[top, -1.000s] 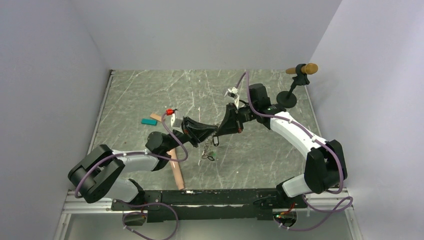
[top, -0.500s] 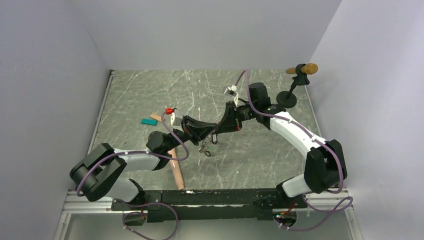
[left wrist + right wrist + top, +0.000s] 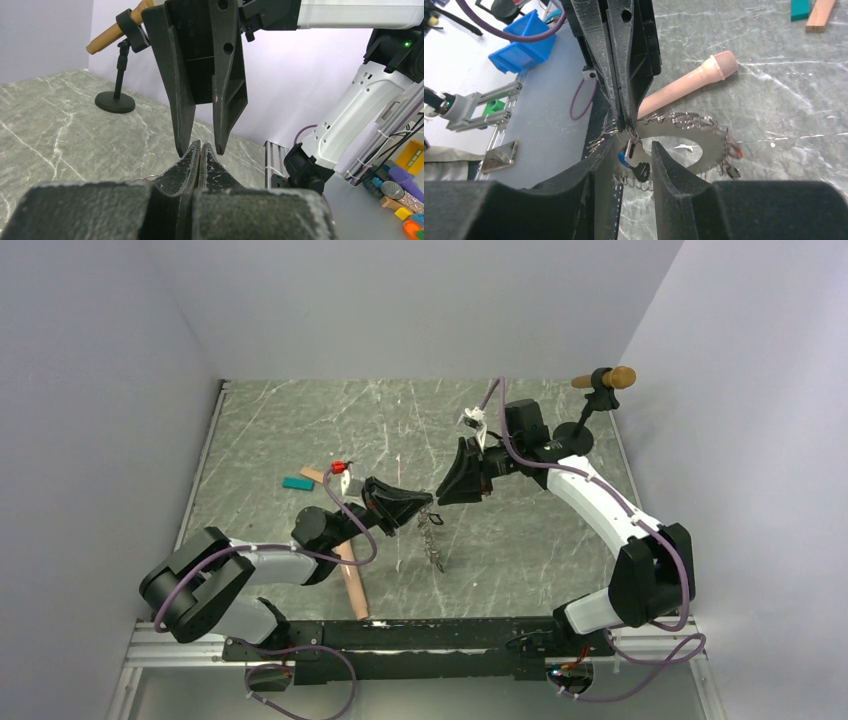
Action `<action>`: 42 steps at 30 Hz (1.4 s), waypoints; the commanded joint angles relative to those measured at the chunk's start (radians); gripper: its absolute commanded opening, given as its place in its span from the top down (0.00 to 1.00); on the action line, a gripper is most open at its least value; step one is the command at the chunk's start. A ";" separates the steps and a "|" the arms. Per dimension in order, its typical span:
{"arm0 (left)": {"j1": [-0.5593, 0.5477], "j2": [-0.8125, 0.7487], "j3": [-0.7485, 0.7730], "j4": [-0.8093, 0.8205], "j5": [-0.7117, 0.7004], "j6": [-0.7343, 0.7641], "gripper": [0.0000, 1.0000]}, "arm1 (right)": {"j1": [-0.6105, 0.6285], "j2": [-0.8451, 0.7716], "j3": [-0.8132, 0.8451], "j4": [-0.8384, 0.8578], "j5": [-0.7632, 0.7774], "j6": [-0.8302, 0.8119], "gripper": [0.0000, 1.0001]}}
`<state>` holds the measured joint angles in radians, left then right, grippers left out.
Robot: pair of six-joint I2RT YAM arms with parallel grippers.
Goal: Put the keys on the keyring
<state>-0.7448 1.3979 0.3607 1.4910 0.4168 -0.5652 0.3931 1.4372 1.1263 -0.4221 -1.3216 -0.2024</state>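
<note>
Top external view: the left gripper (image 3: pixel 428 507), pinched fully closed, holds the keyring (image 3: pixel 435 540) by its top end; the chain loop dangles lengthwise, pointing downward, with blue and black keys (image 3: pixel 625 159) hanging at the top. The right gripper (image 3: pixel 446 494) faces it, fingers parted, gripping nothing. Grey veined marble table (image 3: pixel 300 420), pale lilac walls (image 3: pixel 400 300)

Top view high over the surface (image 3: pixel 300 420), looking down, left wrist view low, facing right gripper (image 3: pixel 200 150) closely, right wrist view opposite
</note>
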 commanded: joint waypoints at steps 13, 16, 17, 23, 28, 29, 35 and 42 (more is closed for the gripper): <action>0.007 0.000 0.019 0.170 0.004 -0.050 1.00 | 0.039 -0.015 0.034 -0.085 -0.022 -0.166 0.59; 0.005 0.007 0.024 0.171 0.004 -0.053 1.00 | 0.043 -0.013 0.031 -0.070 -0.018 -0.159 0.63; 0.003 0.009 0.026 0.170 0.003 -0.054 1.00 | 0.044 -0.014 0.032 -0.069 -0.018 -0.160 0.64; -0.009 0.018 0.035 0.170 -0.002 -0.058 1.00 | 0.048 -0.011 0.027 -0.055 -0.015 -0.152 0.71; -0.011 0.017 0.039 0.170 -0.008 -0.058 1.00 | 0.051 -0.008 0.025 -0.051 -0.013 -0.148 0.74; -0.013 0.016 0.039 0.170 -0.011 -0.060 1.00 | 0.052 -0.009 0.024 -0.049 -0.012 -0.147 0.74; -0.016 0.010 0.037 0.170 -0.027 -0.062 1.00 | 0.060 -0.005 0.023 -0.047 -0.008 -0.151 0.75; -0.021 -0.004 0.035 0.170 -0.036 -0.060 1.00 | 0.062 -0.006 0.021 -0.036 0.005 -0.139 0.74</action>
<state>-0.7544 1.4185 0.3595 1.4918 0.4038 -0.6140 0.4400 1.4345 1.1374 -0.5011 -1.2964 -0.3378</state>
